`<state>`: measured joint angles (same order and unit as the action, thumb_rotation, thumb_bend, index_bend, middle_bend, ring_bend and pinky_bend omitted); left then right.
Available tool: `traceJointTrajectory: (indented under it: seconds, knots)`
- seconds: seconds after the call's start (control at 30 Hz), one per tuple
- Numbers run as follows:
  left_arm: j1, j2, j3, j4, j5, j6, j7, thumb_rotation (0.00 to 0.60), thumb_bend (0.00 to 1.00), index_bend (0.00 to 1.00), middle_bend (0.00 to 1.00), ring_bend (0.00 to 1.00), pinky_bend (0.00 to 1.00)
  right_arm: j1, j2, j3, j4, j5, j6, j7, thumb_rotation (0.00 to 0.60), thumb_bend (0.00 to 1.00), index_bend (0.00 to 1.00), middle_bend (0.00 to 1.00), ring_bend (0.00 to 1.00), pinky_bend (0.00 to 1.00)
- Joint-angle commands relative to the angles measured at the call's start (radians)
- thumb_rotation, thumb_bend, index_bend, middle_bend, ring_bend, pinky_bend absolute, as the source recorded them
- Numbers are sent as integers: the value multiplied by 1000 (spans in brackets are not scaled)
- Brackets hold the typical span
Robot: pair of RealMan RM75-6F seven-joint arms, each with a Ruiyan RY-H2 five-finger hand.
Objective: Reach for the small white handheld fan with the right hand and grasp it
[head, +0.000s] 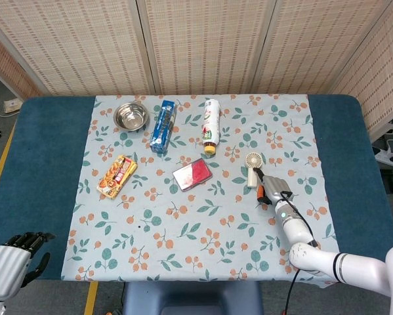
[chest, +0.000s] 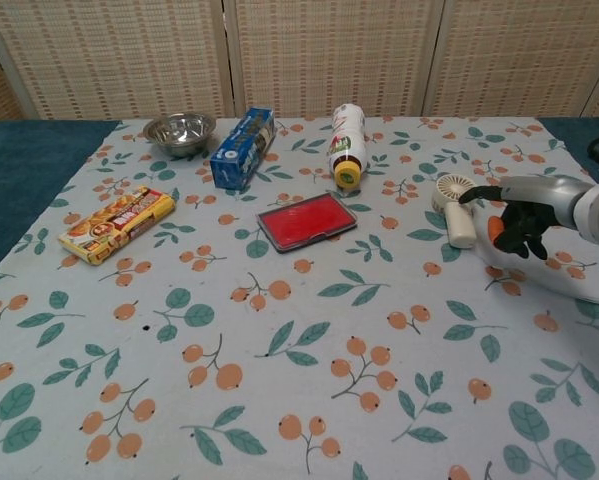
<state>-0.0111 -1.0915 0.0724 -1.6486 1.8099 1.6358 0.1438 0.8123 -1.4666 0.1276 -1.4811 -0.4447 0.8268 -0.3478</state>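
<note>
fan [chest: 453, 206] lies flat just right of the red case [chest: 306, 220], round head toward the screens, handle toward us; our right hand [chest: 520, 212], fingers apart and holding nothing, sits just beside its handle.

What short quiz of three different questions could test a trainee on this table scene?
1. True or false: the right hand already holds the white fan.
2. Which item lies between the steel bowl and the spray bottle? A) red case B) blue box C) snack bar
3. Fill in: the left hand shows only in the ____ view.

Key
1. False: it hovers beside the fan, on its right in the chest view, fingers apart.
2. B, the blue box.
3. head.
</note>
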Motion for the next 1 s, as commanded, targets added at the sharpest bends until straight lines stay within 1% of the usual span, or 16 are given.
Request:
traceJointTrajectory:
  seconds: [0.03, 0.5, 1.0]
  knots:
    - [-1, 1, -1, -3, -1, -1, 2, 600, 432, 348, 417, 389, 505, -1, -1, -1, 3, 1, -3, 0, 600, 926, 0, 833, 688, 711]
    - [1, 3, -2, 0, -4, 3, -6, 600, 433, 347, 417, 389, 505, -6, -10, -11, 22, 3, -20, 2, 600, 926, 0, 833, 688, 711]
    - [4, 7, -4, 1, -5, 13, -18, 600, 433, 348, 417, 389, 505, -18, -34, -18, 91, 8, -61, 23, 600, 926, 0, 833, 688, 711]
